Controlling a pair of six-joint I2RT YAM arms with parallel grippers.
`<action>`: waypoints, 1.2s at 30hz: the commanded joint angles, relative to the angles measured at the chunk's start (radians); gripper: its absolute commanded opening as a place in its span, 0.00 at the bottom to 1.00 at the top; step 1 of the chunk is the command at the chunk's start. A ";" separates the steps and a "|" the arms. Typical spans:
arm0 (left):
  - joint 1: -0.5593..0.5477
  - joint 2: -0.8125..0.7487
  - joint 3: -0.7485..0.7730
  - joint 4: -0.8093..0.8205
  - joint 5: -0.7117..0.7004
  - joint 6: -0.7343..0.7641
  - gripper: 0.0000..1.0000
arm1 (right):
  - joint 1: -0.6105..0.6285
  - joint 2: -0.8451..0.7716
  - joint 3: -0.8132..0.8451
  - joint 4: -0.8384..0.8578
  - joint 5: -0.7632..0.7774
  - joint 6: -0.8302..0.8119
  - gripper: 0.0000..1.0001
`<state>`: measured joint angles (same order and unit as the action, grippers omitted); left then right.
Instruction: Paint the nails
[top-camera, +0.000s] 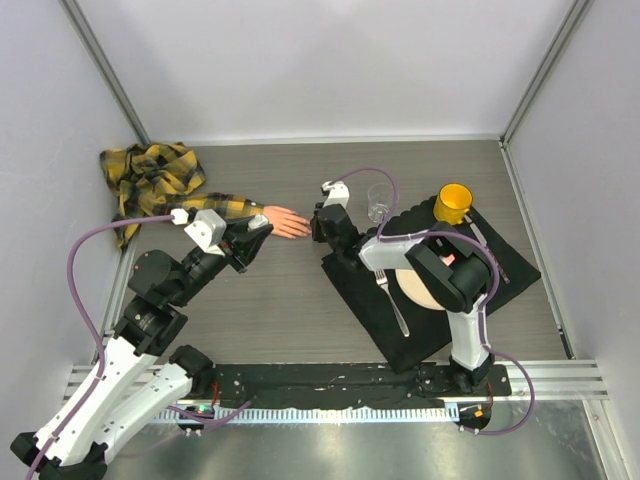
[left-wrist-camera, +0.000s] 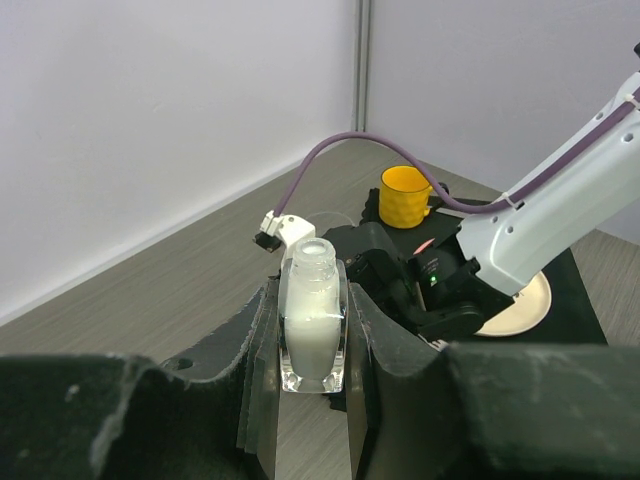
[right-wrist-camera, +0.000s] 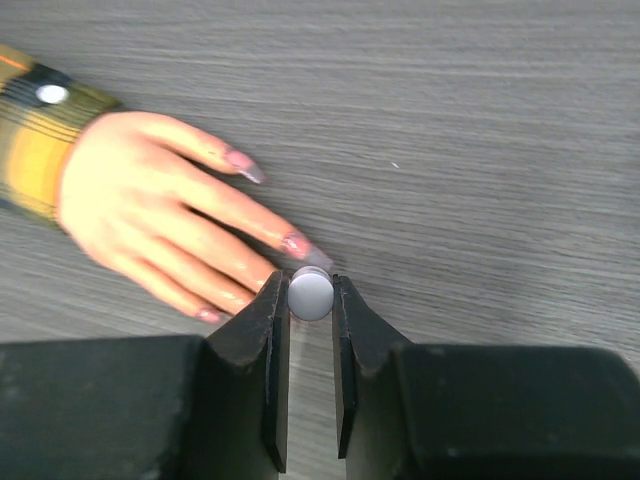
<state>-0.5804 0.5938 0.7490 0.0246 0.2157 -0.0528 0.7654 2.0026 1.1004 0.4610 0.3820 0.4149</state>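
Observation:
The peach-pink fake hand lies palm down on the table, sticking out of a yellow-black plaid sleeve. In the right wrist view its nails point right; one fingertip lies just beside the round white cap. My right gripper is shut on that cap and stands over the fingertips. Whatever hangs under the cap is hidden. My left gripper is shut on a clear uncapped bottle of white polish, held upright just left of the hand.
A black mat at right carries a yellow cup, a pale plate, a fork and more cutlery. A clear glass stands by the mat's far corner. Walls close the table at back and sides.

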 joint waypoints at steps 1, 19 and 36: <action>0.004 -0.002 0.029 0.029 0.014 -0.012 0.00 | 0.008 -0.080 -0.020 0.119 0.025 -0.027 0.00; 0.004 -0.002 0.029 0.028 0.014 -0.012 0.00 | -0.011 0.001 0.064 0.053 -0.025 0.019 0.00; 0.004 -0.003 0.029 0.029 0.016 -0.012 0.00 | -0.011 0.024 0.085 0.007 -0.015 0.039 0.00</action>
<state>-0.5804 0.5938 0.7490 0.0246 0.2211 -0.0528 0.7570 2.0186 1.1469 0.4522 0.3534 0.4438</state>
